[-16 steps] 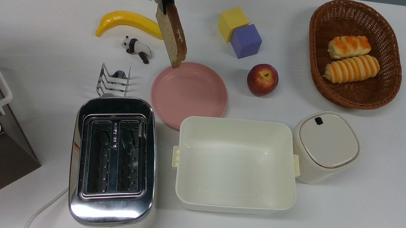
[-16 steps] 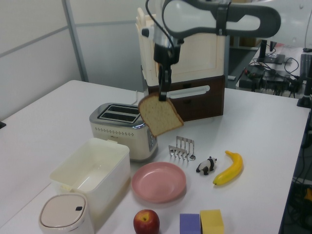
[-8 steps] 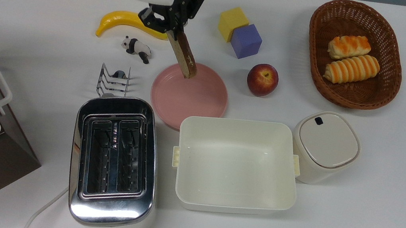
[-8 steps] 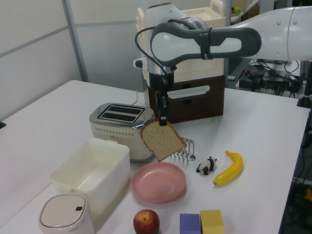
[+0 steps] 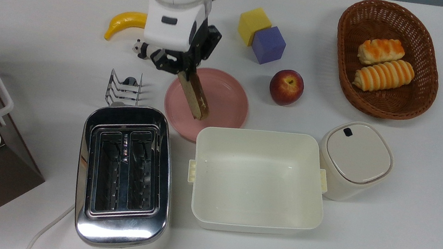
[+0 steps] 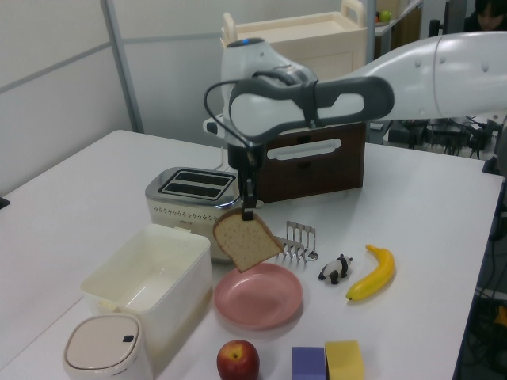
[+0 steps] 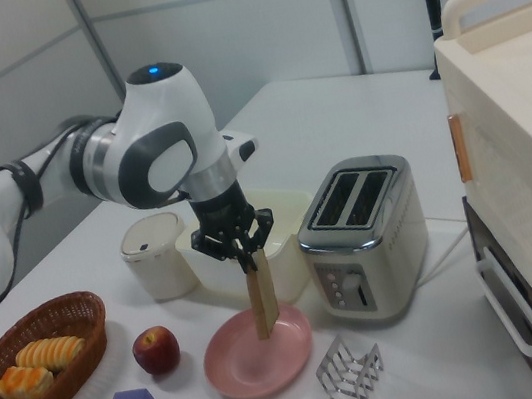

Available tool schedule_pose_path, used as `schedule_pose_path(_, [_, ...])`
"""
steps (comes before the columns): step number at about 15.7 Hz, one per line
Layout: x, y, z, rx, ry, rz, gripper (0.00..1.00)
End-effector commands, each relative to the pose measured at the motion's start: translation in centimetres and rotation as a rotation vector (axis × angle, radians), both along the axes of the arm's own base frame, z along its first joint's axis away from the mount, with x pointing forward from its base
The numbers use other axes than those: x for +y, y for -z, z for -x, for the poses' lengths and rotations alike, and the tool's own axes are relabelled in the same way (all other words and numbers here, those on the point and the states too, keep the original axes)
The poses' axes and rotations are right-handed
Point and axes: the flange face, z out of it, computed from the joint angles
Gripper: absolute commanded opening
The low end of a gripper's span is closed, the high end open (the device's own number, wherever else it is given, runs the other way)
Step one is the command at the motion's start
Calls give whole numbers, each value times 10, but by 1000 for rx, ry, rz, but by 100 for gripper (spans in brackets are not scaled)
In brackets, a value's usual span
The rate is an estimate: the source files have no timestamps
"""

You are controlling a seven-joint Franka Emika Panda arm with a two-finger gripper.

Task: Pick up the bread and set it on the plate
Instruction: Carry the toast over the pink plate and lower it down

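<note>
- Since the earlier frames the arm has carried the bread [image 5: 194,95] from beside the banana [image 5: 124,22] to a spot over the plate [image 5: 227,99], and lower.
- The gripper [image 5: 182,71] points down, its two fingers pinching the top edge of the slice, which hangs below them.
- In the top view the slice is edge-on, a narrow brown strip slanting across the left half of the plate in the top view.
- In the left view the bread [image 6: 245,239] shows its tan speckled face, tilted, with its lowest corner just above the plate [image 6: 265,301]; whether it touches cannot be told.
- In the right view the slice [image 7: 262,299] hangs nearly upright from the gripper [image 7: 247,261], its lower end close over the plate [image 7: 242,370].
- The pink plate sits on a white table [image 5: 406,240], near a toaster [image 5: 125,176] and just beside a cream tub [image 5: 257,180], whose rim hides part of the plate's edge in the top view.
- A small metal toast rack [image 5: 123,88] stands at the top view's left of the plate, and an apple [image 5: 286,87] at the top view's right.
- A panda figure [image 5: 141,47] lies partly under the arm in the top view.
- Farther off are a yellow block [image 5: 254,25] touching a purple block [image 5: 268,44], a wicker basket [image 5: 346,55] holding two rolls [image 5: 384,63], and a lidded cream jar [image 5: 354,160].
</note>
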Motion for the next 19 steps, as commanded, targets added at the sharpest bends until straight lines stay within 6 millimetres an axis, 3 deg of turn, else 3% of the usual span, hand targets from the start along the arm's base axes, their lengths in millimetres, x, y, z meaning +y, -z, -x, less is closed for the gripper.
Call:
schedule_pose_path(1, [10,3,-2,-29,-11,29,0])
schedule_pose_path(17, [0,21,-1,-7,-25,103,0])
schedule_pose_path(18, [1,21,-1,-4,-21,101,6])
schedule_pose_path(19, [1,21,-1,-2,-11,101,27])
